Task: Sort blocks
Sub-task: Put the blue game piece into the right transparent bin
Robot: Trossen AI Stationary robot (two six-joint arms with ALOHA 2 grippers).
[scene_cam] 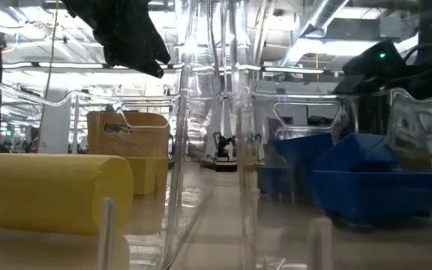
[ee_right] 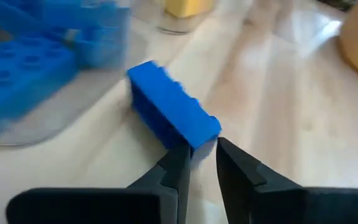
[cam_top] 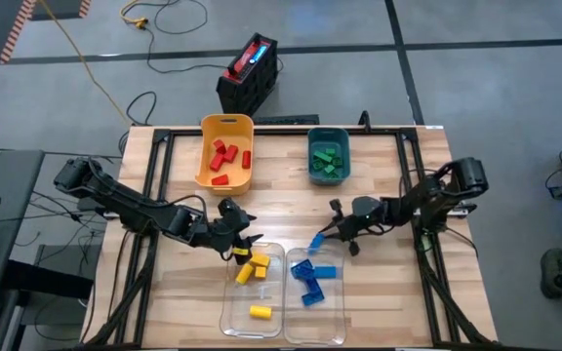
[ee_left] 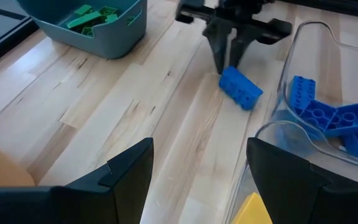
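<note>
Dark fingers of the right gripper [ee_right: 201,155] pinch the near end of a loose blue block [ee_right: 169,115] on the table [cam_top: 379,283], at twelve o'clock from the clear blue-filled bin [cam_top: 315,297]. Left gripper [cam_top: 245,241], jaws apart, hovers over the yellow-block bin [cam_top: 252,292]. Red, green sorted; this brick remains.

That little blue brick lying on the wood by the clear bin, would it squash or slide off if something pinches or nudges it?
The blue brick looks like hard moulded plastic with crisp edges, so it probably stays stiff when pinched. Its flat faces suggest it would slide rather than roll on the wooden table. The right gripper meets only one corner of it, jaws nearly together, so it might twist or slip out.
</note>
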